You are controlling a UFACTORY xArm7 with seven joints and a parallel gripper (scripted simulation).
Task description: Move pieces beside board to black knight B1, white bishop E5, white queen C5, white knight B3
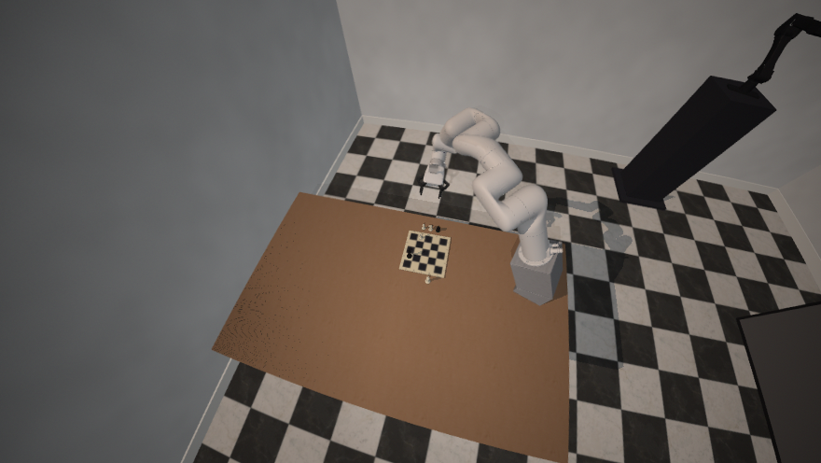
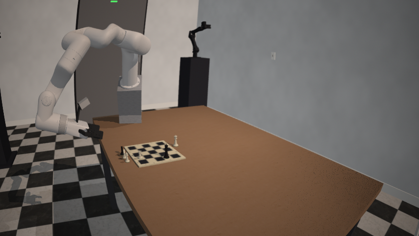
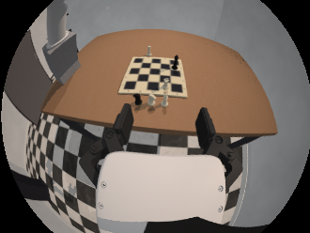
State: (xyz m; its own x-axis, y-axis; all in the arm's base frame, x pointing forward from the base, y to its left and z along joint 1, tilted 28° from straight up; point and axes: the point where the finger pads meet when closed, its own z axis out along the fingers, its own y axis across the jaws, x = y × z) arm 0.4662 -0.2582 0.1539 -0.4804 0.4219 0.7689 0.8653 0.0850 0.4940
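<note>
The chessboard (image 1: 425, 253) lies on the brown table near the arm's base and also shows in the exterior view (image 2: 154, 152) and the wrist view (image 3: 153, 75). A black piece (image 2: 122, 150) and two white pieces (image 2: 125, 157) stand together beside the board's edge nearest my gripper. One tall white piece (image 2: 175, 140) stands beside the opposite edge. On the board stand a tall black piece (image 2: 166, 151) and a small white piece (image 2: 139, 154). My gripper (image 2: 95, 134) is open and empty. It hangs off the table, over the floor, pointing towards the board (image 3: 163, 115).
The arm's grey pedestal (image 2: 129, 102) stands at the table's corner. A black pedestal (image 2: 193, 82) with a second dark arm stands by the wall. The table edge (image 3: 162, 129) lies between my fingers and the pieces.
</note>
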